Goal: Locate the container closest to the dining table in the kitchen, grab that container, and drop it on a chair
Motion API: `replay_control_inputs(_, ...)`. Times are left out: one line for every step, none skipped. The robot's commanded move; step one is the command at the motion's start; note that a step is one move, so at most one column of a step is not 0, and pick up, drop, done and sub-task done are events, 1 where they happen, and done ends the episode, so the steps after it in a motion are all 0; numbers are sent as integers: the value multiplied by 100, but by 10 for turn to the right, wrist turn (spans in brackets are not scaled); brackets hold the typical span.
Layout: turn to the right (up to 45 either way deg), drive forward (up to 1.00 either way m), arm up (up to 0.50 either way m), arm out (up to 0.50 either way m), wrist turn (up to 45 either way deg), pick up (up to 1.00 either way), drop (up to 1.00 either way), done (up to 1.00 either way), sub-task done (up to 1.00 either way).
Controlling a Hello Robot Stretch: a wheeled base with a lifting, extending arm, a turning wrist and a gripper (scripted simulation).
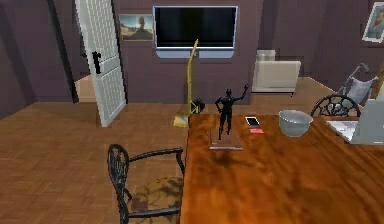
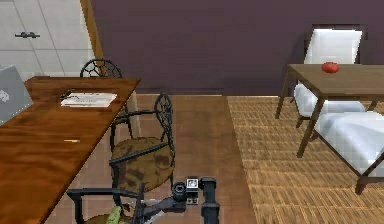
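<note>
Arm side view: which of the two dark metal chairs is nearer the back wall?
The small round-backed chair at the far corner of the wooden table. The other dark chair, with the brown seat, stands lower along the table's side.

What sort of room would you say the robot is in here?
Probably an open dining and living area in a house: a long wooden dining table with a dark metal chair, a wall-mounted television, and a white armchair.
</note>
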Motion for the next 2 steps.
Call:
replay_control_inputs(0, 0, 0, -8, 0, 0, 0, 0, 0)
replay_control_inputs(0, 0, 0, 0, 0, 0, 0, 100, 0)
